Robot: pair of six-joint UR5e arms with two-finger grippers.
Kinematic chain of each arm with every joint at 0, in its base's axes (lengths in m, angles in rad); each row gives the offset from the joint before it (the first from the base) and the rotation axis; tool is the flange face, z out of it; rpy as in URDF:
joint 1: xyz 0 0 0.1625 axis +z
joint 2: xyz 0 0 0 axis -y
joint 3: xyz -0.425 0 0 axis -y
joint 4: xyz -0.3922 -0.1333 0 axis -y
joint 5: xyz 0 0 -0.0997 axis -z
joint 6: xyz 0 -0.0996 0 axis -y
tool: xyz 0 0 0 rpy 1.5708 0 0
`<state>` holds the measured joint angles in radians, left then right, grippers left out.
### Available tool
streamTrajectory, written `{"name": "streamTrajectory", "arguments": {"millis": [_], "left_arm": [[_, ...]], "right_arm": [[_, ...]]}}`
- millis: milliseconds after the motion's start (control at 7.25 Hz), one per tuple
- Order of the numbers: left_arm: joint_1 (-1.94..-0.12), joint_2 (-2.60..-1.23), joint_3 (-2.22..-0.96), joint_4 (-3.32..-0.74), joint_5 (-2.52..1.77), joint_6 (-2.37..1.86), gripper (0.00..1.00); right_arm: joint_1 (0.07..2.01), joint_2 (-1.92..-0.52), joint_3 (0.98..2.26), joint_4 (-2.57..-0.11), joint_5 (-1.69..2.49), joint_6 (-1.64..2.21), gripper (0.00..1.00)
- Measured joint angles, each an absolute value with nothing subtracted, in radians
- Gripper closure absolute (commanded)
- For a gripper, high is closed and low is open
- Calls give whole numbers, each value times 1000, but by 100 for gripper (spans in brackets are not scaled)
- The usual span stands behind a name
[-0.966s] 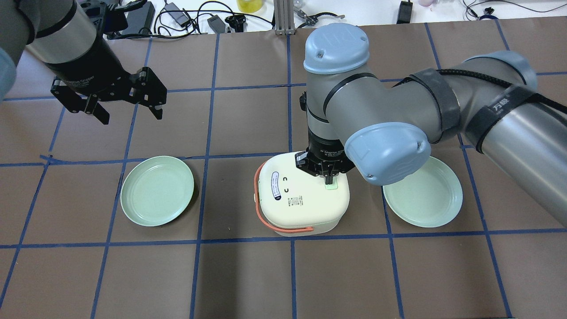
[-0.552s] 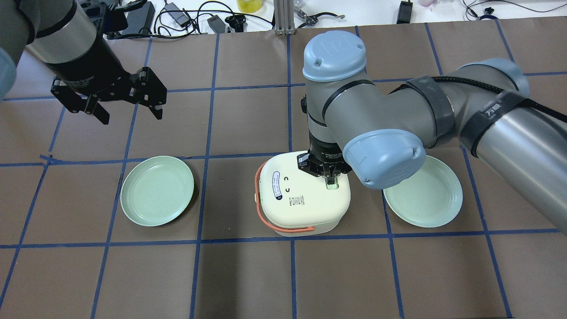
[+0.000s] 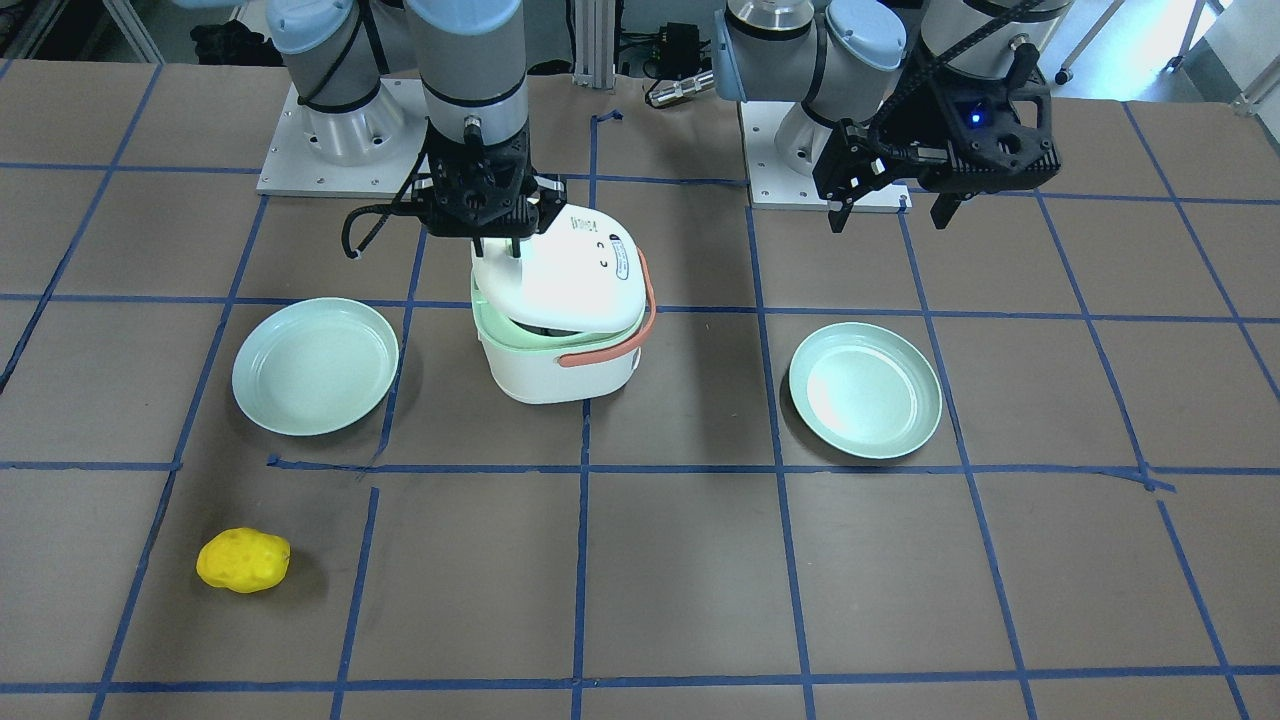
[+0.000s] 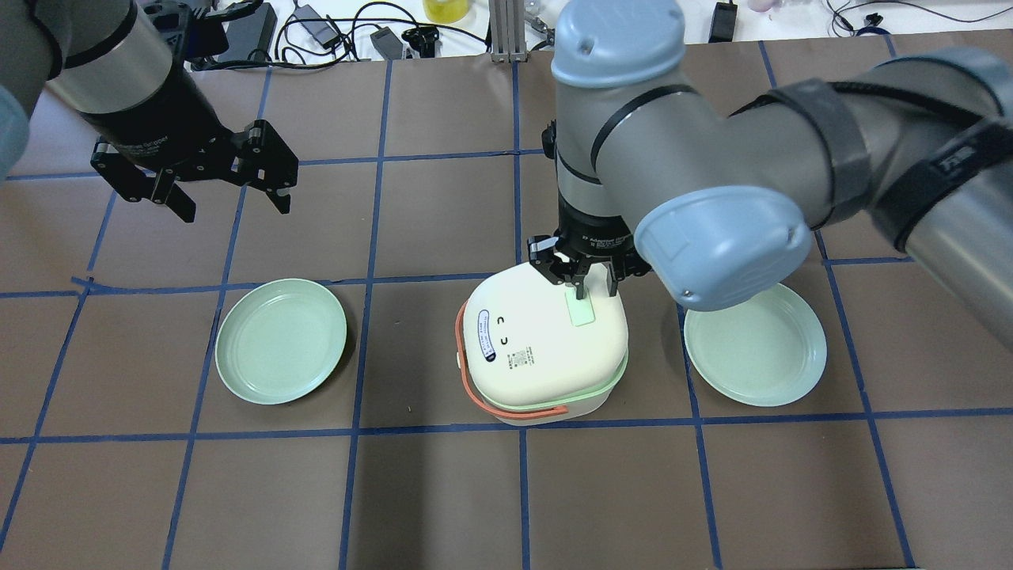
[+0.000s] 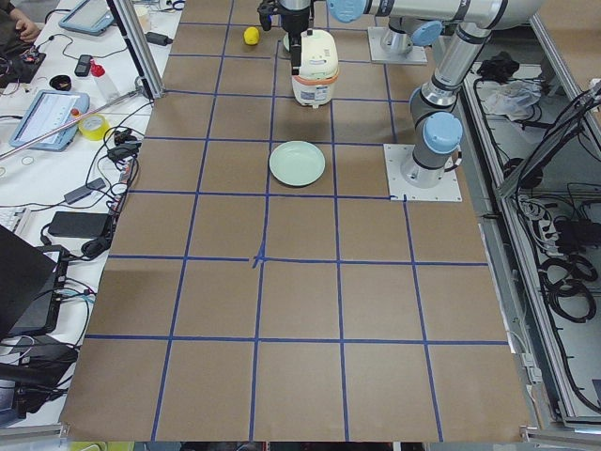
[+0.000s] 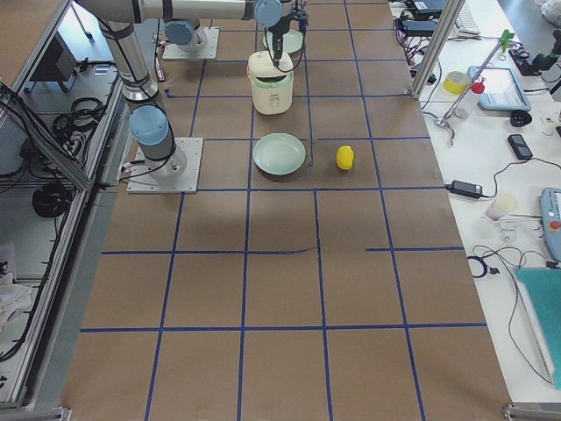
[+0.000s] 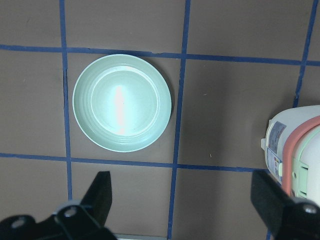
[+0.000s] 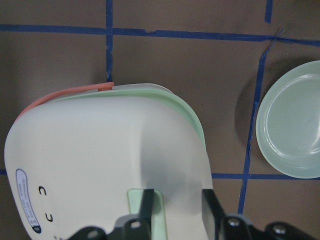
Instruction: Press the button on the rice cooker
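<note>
The rice cooker (image 4: 546, 400) lid (image 4: 538, 340) has sprung ajar and the right tool (image 4: 596, 286) has been raised. Its fingers are held apart, with the green button (image 4: 582, 311) directly beneath. The left tool (image 4: 236, 207), spread and empty, is stationed well away.

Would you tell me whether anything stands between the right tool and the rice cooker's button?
Nothing visible does. The right tool hangs right at the green button on the rice cooker's lid, with one fingertip over it.
</note>
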<state>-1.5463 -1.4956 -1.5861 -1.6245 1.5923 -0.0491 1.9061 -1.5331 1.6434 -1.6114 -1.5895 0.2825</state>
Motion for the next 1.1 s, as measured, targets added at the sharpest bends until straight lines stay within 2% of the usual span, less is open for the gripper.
{"name": "streamTrajectory", "arguments": {"millis": [276,552,828,1103], "left_arm": [[-1546,-1496,-1586,-1624,1592,-50,0],[-1546,-1496,-1586,-1624,1592,-51,0],[-1546,-1496,-1586,-1624,1592,-50,0],[-1546,-1496,-1586,-1624,1592,-49,0]], "right_arm": [[1830,-1542,1515,-1503,-1619,200,0],[1667,-1544,1427,-1470,-1613,114,0],[1558,-1545,1383,-1450,-1596,71,0],[1538,-1546,1379,-1453,-1583,62,0]]}}
